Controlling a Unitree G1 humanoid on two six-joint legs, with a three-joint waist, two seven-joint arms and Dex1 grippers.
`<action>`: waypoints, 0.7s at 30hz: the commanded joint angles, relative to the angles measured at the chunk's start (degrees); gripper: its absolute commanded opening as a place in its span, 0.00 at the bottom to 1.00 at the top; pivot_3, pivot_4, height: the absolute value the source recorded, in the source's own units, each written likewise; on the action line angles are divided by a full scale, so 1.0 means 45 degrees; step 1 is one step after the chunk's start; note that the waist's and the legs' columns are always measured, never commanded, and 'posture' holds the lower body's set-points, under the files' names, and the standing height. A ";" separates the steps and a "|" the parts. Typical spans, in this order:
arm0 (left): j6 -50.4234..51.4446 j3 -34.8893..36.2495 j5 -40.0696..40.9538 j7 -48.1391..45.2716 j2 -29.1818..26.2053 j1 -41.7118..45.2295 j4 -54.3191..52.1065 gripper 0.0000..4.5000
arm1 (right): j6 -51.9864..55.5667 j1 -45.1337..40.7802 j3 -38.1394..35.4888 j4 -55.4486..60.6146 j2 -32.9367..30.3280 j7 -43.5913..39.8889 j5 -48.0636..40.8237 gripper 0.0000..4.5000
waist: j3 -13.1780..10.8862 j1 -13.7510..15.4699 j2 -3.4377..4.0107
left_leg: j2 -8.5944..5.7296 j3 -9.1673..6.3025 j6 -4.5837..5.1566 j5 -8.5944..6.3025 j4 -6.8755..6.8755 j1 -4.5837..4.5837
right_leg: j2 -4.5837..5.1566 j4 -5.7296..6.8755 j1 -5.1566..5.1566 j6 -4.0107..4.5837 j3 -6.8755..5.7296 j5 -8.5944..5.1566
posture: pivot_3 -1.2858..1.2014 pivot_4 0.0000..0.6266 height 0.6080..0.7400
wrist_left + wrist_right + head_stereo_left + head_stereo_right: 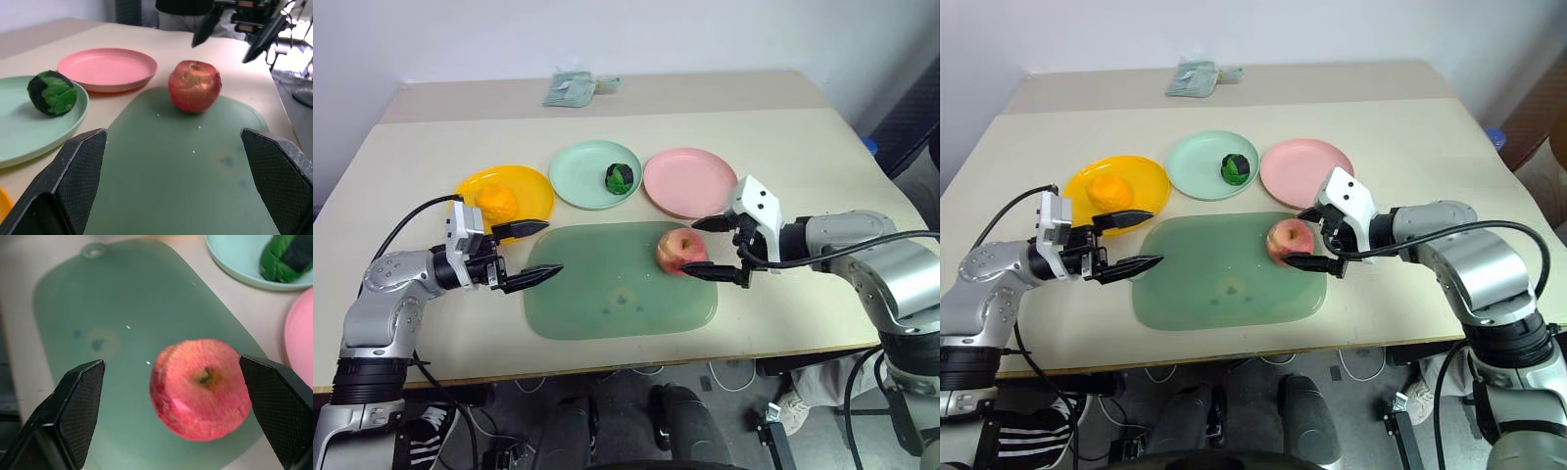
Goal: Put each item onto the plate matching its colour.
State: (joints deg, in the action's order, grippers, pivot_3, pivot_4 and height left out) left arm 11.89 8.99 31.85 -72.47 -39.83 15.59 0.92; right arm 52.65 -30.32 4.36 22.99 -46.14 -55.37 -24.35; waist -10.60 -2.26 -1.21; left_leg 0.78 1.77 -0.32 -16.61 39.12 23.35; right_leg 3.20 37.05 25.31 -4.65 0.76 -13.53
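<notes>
With orange (496,202) already on yellow plate (536,191) and green lump (620,176) on mint plate (578,171), only apple (679,250) left, sitting upright on mat (607,294) near its right edge, just short of empty pink plate (690,181). Right gripper (715,248) spread wide, just beside apple on its right, not touching. Left gripper (530,255) spread too, empty, at mat's left edge, well apart from apple. Probably light, hard, smooth toy; round, so likely to roll or squirt out. Best pinched across widest middle, stem up, fingers on opposite sides. Short carry to pink plate.
</notes>
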 commanded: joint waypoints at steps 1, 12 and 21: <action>-0.0164 -0.0109 -0.0068 -0.0007 0.0050 -0.0105 -0.0301 1.00 | -0.0946 0.0086 0.0150 0.0048 -0.0133 0.0393 0.0587 0.99 | 0.0001 0.0029 -0.0001 | 0.0000 0.0000 0.0000 0.0000 0.0001 0.0000 | -0.0007 0.0000 -0.0001 -0.0003 -0.0001 0.0001 | 0.52 0.24 0.96; 0.0579 -0.0159 0.0092 0.0543 -0.0009 0.0194 -0.0939 1.00 | -0.1957 0.0393 0.0592 -0.0976 0.0478 0.1000 0.1069 0.99 | 0.0002 0.0320 -0.0004 | 0.0029 -0.0005 0.0000 0.0001 0.0008 0.0000 | -0.0096 0.0002 -0.0001 -0.0005 0.0000 0.0000 | 0.52 0.24 0.96; 0.0960 -0.0002 0.0175 0.0784 -0.0107 0.0426 -0.1084 1.00 | -0.2400 0.0486 0.1239 -0.1995 0.0925 0.1096 0.1656 0.99 | 0.0004 0.0343 -0.0007 | 0.0027 -0.0004 0.0001 0.0001 0.0018 -0.0001 | -0.0100 0.0003 -0.0009 -0.0005 0.0003 0.0001 | 0.52 0.24 0.96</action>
State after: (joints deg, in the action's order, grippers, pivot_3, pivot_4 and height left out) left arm 16.07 7.78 31.78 -69.33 -39.45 16.61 -1.54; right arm 42.73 -27.90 9.42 14.15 -41.67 -50.33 -18.04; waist -10.58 -0.72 -1.24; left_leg 0.90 1.75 -0.31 -16.61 39.20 23.35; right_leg 2.74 37.07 25.27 -4.67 0.78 -13.53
